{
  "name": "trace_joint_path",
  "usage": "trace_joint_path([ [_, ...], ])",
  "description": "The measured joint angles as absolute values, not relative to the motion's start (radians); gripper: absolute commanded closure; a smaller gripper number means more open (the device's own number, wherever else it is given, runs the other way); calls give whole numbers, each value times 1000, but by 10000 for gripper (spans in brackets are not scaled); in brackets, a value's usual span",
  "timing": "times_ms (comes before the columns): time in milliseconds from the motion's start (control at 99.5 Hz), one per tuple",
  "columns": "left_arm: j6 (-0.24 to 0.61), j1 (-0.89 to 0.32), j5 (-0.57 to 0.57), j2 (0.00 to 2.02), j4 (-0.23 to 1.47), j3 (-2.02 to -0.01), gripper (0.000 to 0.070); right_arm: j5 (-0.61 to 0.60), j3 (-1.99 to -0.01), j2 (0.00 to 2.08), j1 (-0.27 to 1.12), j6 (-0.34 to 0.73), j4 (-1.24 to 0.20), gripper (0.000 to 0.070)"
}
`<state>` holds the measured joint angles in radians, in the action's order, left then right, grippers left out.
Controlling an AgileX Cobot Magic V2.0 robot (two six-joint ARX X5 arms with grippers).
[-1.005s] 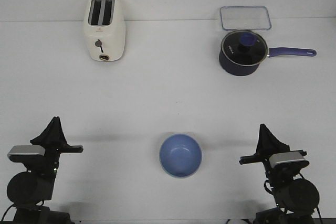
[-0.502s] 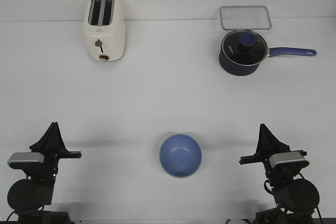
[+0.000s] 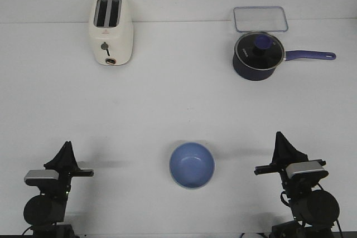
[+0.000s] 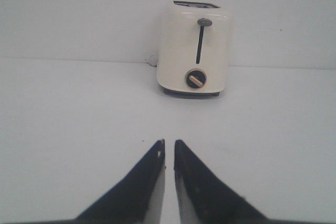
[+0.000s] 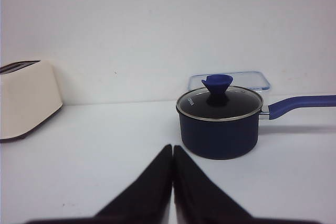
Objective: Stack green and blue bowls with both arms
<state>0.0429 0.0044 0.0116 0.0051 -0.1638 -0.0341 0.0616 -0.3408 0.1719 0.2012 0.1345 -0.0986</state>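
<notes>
The blue bowl (image 3: 192, 164) sits upright on the white table near the front middle, seen only in the front view. No green bowl shows in any view. My left gripper (image 3: 67, 145) is at the front left, well apart from the bowl, empty, its fingers almost together with a thin slit between them (image 4: 169, 143). My right gripper (image 3: 279, 135) is at the front right, also well apart from the bowl, shut and empty (image 5: 172, 148).
A cream toaster (image 3: 111, 30) stands at the back left. A dark navy saucepan (image 3: 257, 55) with a glass lid and a long handle is at the back right. A clear plastic container (image 3: 260, 19) lies behind it.
My left arm has moved down toward the table. The blue bowl and the right arm have not moved.
</notes>
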Motion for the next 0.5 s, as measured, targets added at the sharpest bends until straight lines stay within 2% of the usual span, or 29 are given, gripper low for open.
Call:
trace_joint_path([
  [502, 43, 4, 15, 5, -171, -34, 685, 61, -341, 172, 201, 134, -99, 700],
])
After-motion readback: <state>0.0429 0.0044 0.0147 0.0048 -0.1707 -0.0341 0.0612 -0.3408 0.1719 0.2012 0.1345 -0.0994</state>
